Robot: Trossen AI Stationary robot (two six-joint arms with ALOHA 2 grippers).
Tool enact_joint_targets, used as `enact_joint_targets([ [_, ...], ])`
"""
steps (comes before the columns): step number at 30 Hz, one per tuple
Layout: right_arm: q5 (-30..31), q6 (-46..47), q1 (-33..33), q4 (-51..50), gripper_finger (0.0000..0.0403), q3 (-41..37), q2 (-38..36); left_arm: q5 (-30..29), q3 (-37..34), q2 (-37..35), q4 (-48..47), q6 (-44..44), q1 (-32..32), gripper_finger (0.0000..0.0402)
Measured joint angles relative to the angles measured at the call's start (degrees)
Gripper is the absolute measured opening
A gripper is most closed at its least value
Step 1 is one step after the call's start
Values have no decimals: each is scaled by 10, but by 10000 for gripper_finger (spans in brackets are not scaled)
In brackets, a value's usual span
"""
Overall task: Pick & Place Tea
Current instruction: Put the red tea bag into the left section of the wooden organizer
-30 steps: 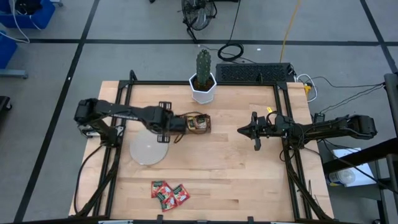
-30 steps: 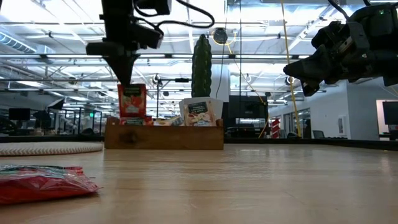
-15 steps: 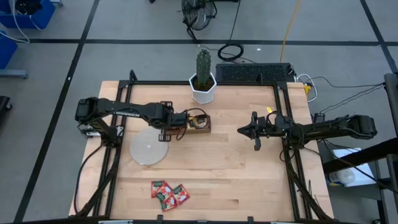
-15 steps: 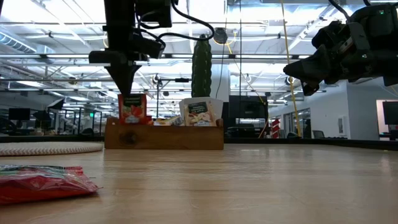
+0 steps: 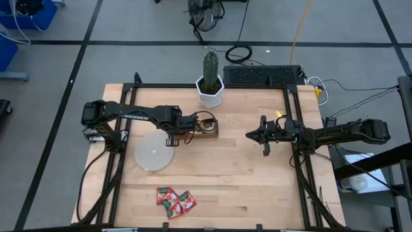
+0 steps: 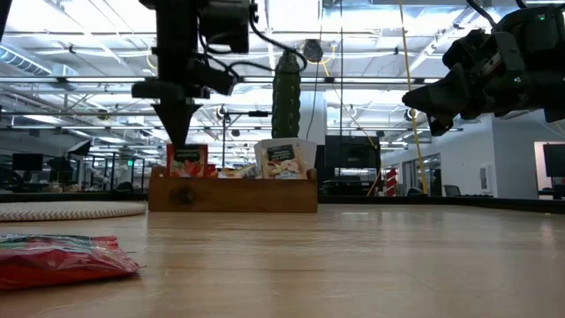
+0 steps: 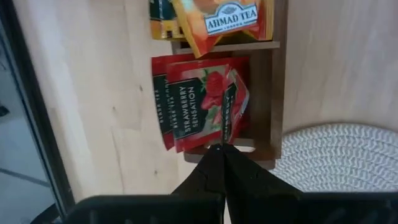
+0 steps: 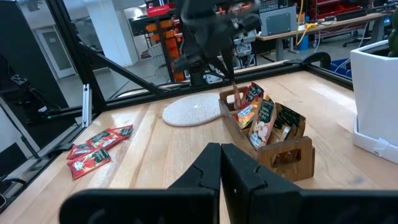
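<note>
Left claw [image 6: 177, 144] lowered onto tray [image 6: 232, 193], red sachet [image 7: 208, 102] seated, cactus [image 6: 285, 93] behind

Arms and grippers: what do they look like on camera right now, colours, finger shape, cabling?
Both arms are dark, near black, built of slim jointed segments. The left gripper tapers to a narrow pointed tip below a bulky black wrist with looping black cables. The right gripper ends in the same thin dark fingers, wedge-shaped and matte. White lettering shows on the left arm.

Two matte black jointed arms, white lettering on the left arm [image 5: 132, 115], black cables along the right arm [image 5: 347, 131].
</note>
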Motion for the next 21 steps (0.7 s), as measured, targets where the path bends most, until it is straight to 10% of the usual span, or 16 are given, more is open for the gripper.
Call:
enact_joint_targets([
  [21, 0, 0, 0, -1, 0, 0, 0, -129, 9, 44, -2, -83, 11, 82],
])
